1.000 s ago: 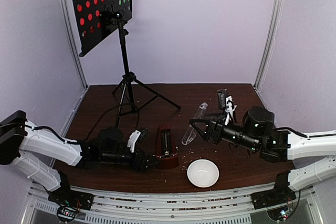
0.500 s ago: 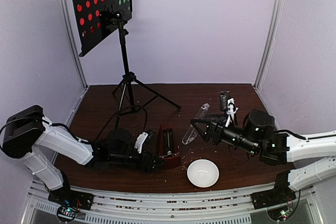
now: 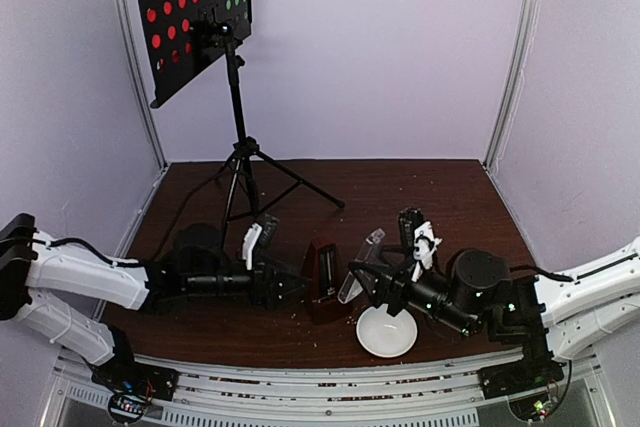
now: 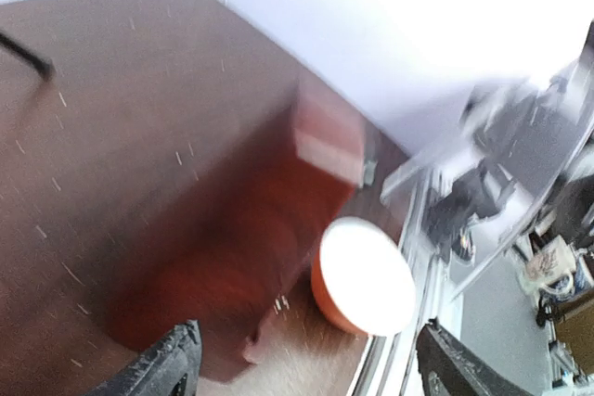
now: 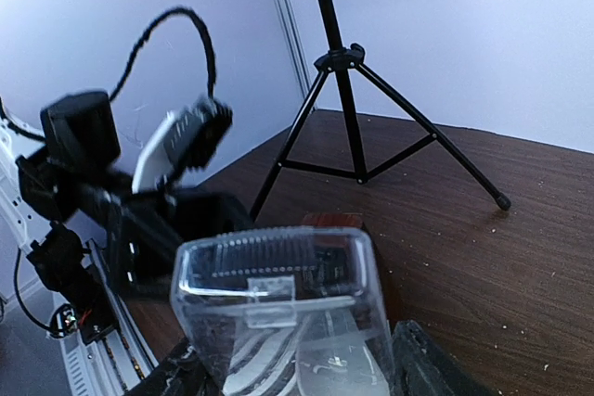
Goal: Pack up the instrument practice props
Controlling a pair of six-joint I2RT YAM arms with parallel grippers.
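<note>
From above, the metronome sits near the front of the surface, between both arms. Left wrist view: left gripper jaws spread wide before it. Right wrist view: right gripper jaws clasp the clear cover.

Clear glossy plastic cover, matt black perforated metal stand, dark wood-grain table.

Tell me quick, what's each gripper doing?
Left gripper: open, holding nothing.
Right gripper: shut on the cover.
</note>
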